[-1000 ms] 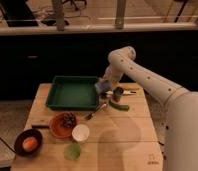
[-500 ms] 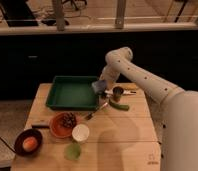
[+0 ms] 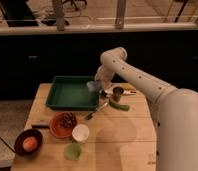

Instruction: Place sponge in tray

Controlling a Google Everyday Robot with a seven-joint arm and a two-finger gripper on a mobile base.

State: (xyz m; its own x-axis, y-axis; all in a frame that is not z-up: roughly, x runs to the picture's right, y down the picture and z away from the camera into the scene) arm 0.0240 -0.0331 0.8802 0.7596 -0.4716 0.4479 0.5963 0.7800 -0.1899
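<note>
The dark green tray [image 3: 67, 95] lies at the back left of the wooden table. My gripper [image 3: 96, 84] hangs at the end of the white arm, just above the tray's right rim. It is shut on the small blue-grey sponge [image 3: 93, 87], which sits over the rim's right edge, off the table.
Right of the tray stand a metal cup [image 3: 117, 93] and a green vegetable [image 3: 120, 106], with a utensil [image 3: 96, 113] lying diagonally below the tray. In front are an orange plate [image 3: 58, 127] with a pine cone, a white cup [image 3: 80, 133], a pale green blob [image 3: 72, 150] and a dark bowl [image 3: 28, 142].
The gripper has moved a little to the left with the sponge, from beside the tray to over its right rim.
</note>
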